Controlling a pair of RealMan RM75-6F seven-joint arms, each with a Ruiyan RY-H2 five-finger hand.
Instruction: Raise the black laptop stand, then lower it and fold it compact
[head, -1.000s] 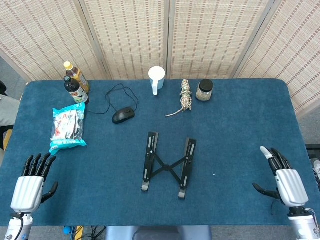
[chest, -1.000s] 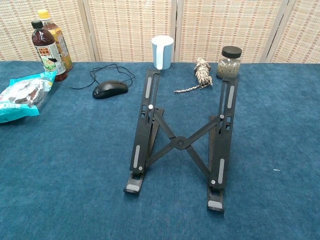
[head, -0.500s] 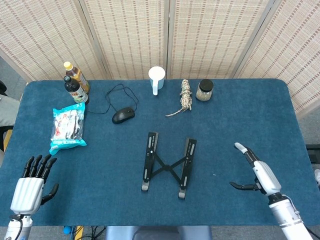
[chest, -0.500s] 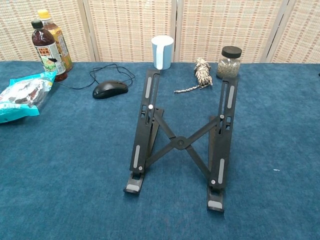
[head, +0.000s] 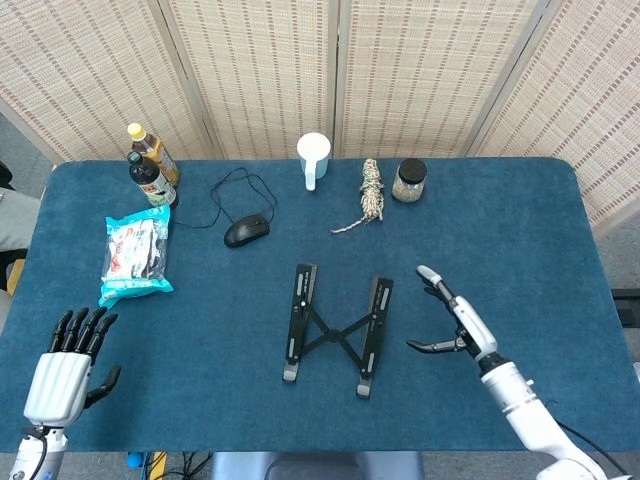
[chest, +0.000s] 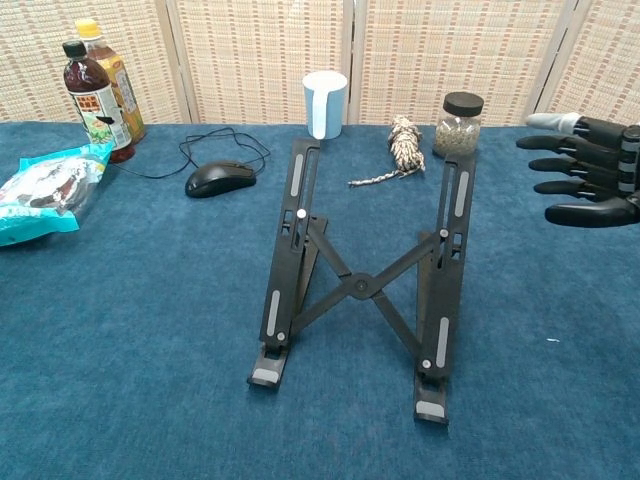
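The black laptop stand (head: 336, 328) (chest: 365, 280) stands in the middle of the blue table, its two rails spread apart and joined by a crossed brace, tilted up at the far end. My right hand (head: 457, 322) (chest: 588, 185) hovers to the right of the stand's right rail, fingers spread and pointing toward it, holding nothing and apart from it. My left hand (head: 66, 363) rests at the near left corner, fingers apart and empty, far from the stand; the chest view does not show it.
Along the back stand a white cup (head: 313, 158), a rope bundle (head: 372, 194), a glass jar (head: 409, 180), and two bottles (head: 150, 166). A wired mouse (head: 246, 230) and a snack bag (head: 135, 257) lie at the left.
My right hand has moved from the near right corner leftward toward the stand and now shows in the chest view. The stand and my left hand have stayed put.
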